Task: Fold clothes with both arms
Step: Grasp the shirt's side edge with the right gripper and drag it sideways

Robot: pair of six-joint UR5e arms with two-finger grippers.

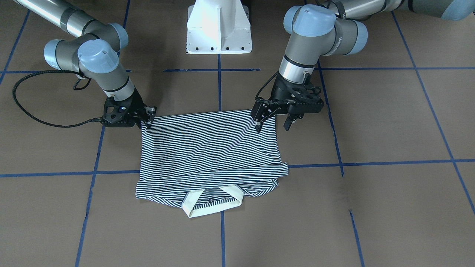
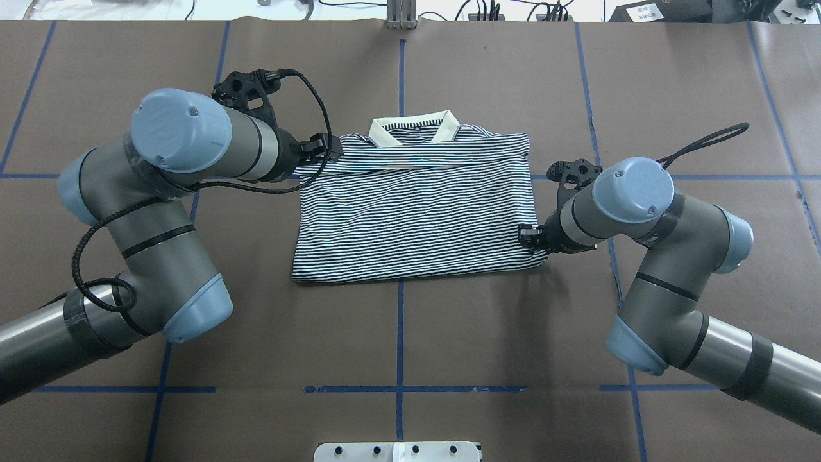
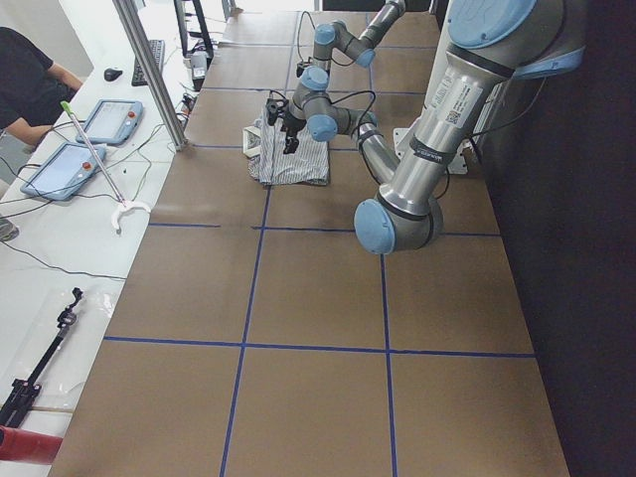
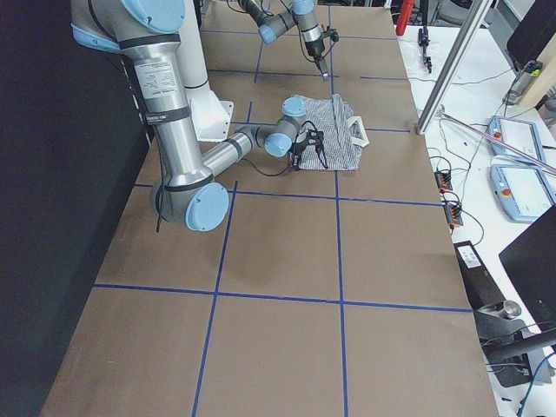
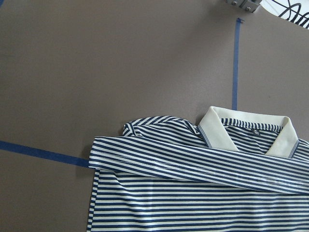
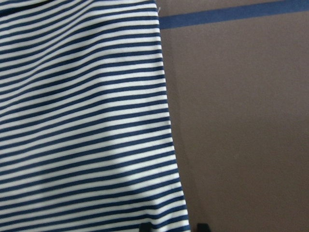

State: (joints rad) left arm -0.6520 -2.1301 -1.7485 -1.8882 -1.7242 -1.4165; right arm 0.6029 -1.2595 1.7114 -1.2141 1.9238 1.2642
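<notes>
The shirt [image 2: 410,218] lies folded into a rough rectangle on the counter [image 2: 410,333], astride the centre tape line [image 2: 400,321]. Its cream collar [image 2: 417,125] is at the edge away from the robot, and its straight bottom edge is on the robot's side. A striped band of folded fabric runs across it just below the collar, and the sleeves are tucked in. The left gripper [image 1: 272,125] hangs above the shirt's left edge, clear of the cloth. Its jaws are spread wide and it grasps nothing. Its wrist camera looks down on the collar and on the shirt's far left corner. The right gripper [image 1: 149,123] is low at the shirt's corner nearest the robot on the right side, at counter level. In the right wrist view two fingertips [image 6: 145,228] just show at the bottom edge, set apart. One is over the striped cloth and the other over bare counter, with the shirt's side edge running between them. The fabric there lies flat and unlifted, and this gripper is closing on the cloth's corner. Both arms bend in from opposite sides of the shirt.
</notes>
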